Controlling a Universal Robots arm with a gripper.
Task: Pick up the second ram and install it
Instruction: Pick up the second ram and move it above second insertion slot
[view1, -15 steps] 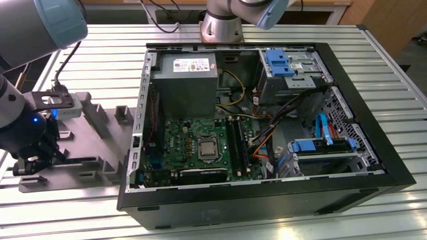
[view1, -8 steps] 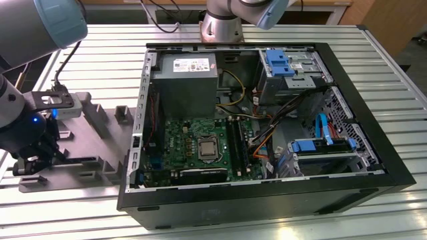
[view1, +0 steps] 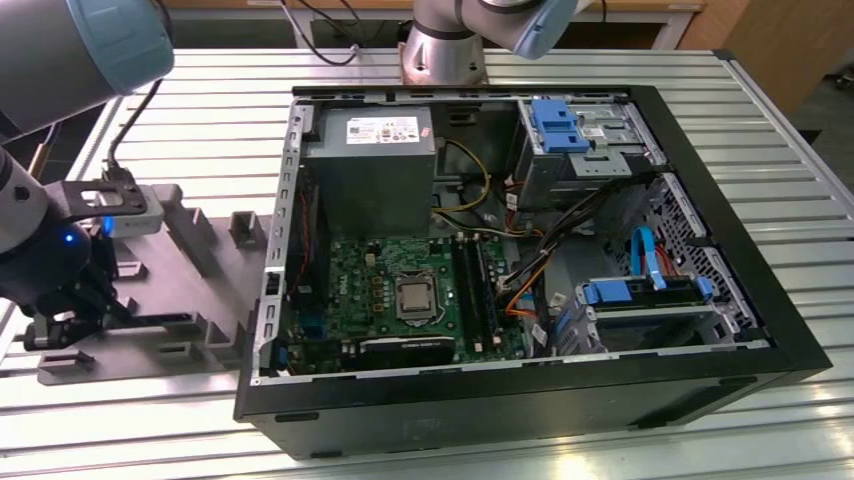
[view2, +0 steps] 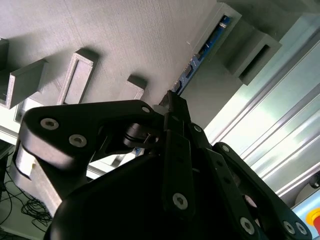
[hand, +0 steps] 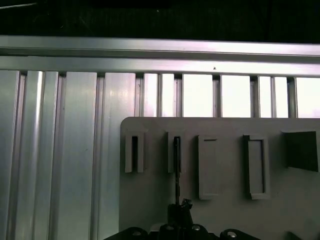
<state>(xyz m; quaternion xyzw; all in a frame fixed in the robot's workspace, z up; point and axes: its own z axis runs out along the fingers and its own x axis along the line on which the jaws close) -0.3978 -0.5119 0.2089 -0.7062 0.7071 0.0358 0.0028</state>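
Item: second ram (view2: 200, 52), a thin blue-green stick, recorded standing on edge in a narrow slot of the grey moulded tray (view1: 200, 300); in the first wrist view it is seen edge-on as a dark line (hand: 176, 170) running from a slot block to the gripper. Gripper (view2: 172, 102): black, set at the near end of the stick, its jaws appearing clenched on that end in both wrist views (hand: 181, 206); in the exterior view it is found at the lower left of the frame (view1: 60, 325), low over the tray. Tray: laid flat on the ribbed metal worktop (view1: 200, 90), with several raised blocks and slots, just beside the open computer case (view1: 534, 410), on the exterior view's left of it. Case: lying on its side at the centre and right of the exterior view, a green motherboard (view1: 360, 275) exposed in it, with dark memory slots (view1: 470, 290) beside the processor socket (view1: 414, 297), a grey power supply (view1: 367, 170) above, and blue drive brackets (view1: 554, 125) at the upper right.
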